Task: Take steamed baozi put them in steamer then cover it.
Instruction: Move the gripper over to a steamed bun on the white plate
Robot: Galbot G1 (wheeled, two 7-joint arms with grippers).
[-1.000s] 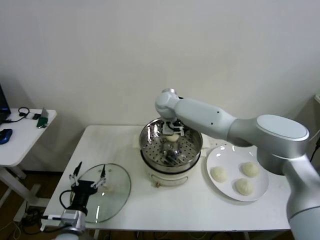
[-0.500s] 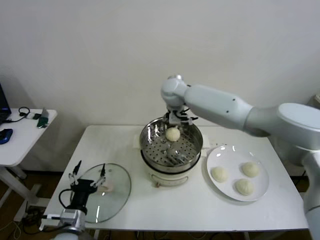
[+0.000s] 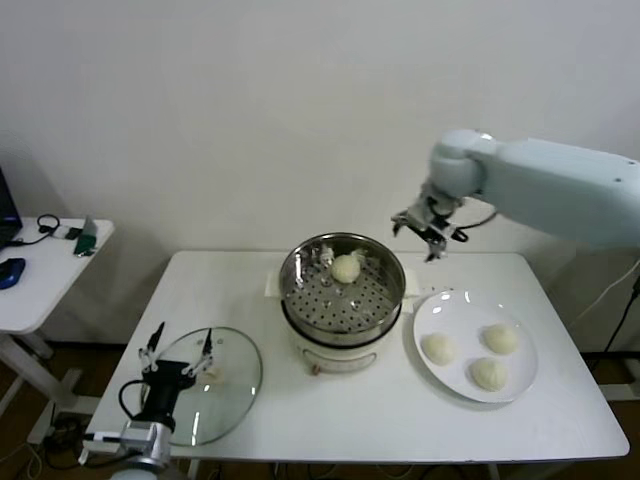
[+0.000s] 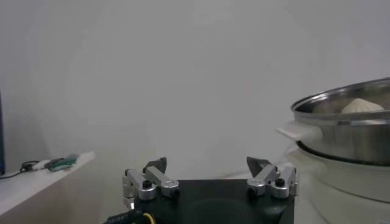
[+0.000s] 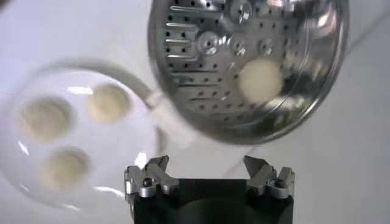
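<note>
Right now my right tool [image 3: 428, 232] hangs in the air above the back of the counter [image 3: 330, 420], between the steamer [image 3: 342, 290] and the white plate [image 3: 446, 302], with its jaws spread wide and nothing between them. From my right wrist I look straight down past the two bare fingertips [image 5: 157, 165] at the steamer's perforated floor and the plate beside it; the tool touches neither. One baozi [image 3: 346, 268] lies inside the steamer, on the far side of its floor, close to the wall. The other three baozi [image 3: 437, 347] sit on the plate to the right of the steamer, set apart from one another. The steamer stands uncovered on its white cooker base [image 3: 330, 352] in the middle of the counter. The cover [image 3: 225, 385] lies flat on the counter's near left corner, well apart from the steamer. My left tool [image 3: 181, 355] is held well above the level of the cover, jaws also wide and empty; it does not touch the glass. From my left wrist, the steamer's rim rises off to one side with the top of the baozi showing above it.
</note>
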